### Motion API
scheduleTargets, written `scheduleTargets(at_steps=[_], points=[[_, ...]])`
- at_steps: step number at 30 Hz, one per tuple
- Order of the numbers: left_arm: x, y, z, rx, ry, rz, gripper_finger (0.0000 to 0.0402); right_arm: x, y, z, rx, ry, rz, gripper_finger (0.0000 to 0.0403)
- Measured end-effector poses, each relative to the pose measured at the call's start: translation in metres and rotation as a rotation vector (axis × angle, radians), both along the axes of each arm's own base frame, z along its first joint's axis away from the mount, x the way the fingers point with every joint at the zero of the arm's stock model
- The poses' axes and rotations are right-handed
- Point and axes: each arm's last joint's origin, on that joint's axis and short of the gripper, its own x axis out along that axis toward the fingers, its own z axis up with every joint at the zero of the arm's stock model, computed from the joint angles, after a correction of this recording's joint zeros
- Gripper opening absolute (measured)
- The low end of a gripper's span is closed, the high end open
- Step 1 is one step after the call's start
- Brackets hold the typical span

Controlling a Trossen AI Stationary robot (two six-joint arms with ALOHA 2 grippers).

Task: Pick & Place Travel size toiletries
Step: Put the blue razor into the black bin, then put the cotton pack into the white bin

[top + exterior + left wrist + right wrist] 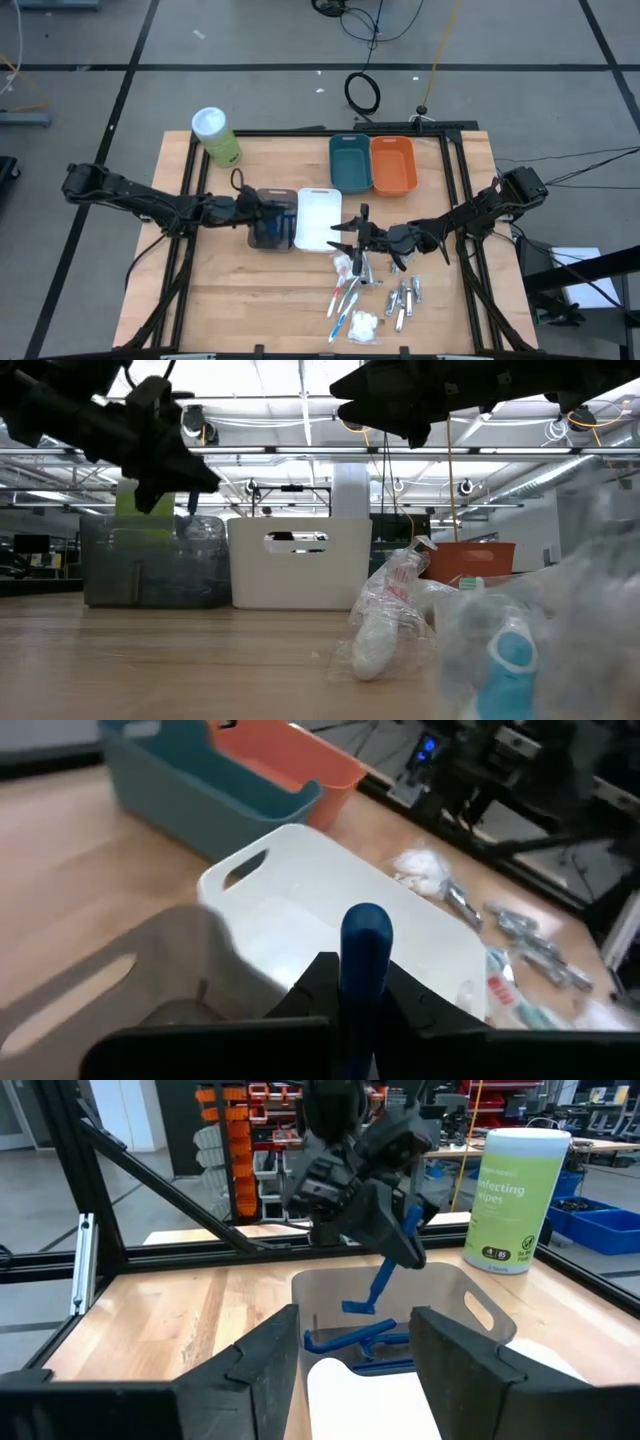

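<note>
The worktop (250,300) carries four bins set in two pairs, apparently so that each kind of toiletry can be sorted into its own: the brown bin (272,232) and the white bin (318,218) side by side at the centre, the teal bin (349,162) and orange bin (393,164) touching farther back. A green canister (216,136) lies near the left back corner, well apart from the work. The left gripper (262,209) is held over the brown bin with its fingers pressed together on a dark blue razor (388,1276), which hangs head-down above the bin's opening, a position judged to suit a drop among the blue razors (365,1342) already lying in the bottom. The right gripper (352,237) is held beside the white bin, above the far edge of the loose pile, with its fingers spread and nothing between them. The remaining toiletries are heaped on the worktop near the right arm: the toothbrushes (343,300), the silvery tubes (405,298) and a white packet (364,324). In the low view the pile is seen only through crumpled clear wrapping, so single items are hard to tell apart there. The insides of the teal and orange bins show nothing that can be made out, and the razor's head is hidden below the left fingers in the left wrist view.
</note>
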Motion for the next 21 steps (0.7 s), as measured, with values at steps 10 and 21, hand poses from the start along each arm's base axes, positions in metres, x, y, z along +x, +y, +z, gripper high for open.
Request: scheduleTargets(at_steps=[10, 21], points=[[-0.0023, 0.0017, -0.0055, -0.064, 0.008, 0.022, 0.0083, 0.0000, 0.0000, 0.0000, 0.000, 0.000, 0.000, 0.0183], [0.0011, -0.0023, 0.0021, -0.039, -0.003, -0.126, 0.0188, -0.0017, 0.0001, -0.0049, -0.023, 0.062, -0.003, 0.0183]])
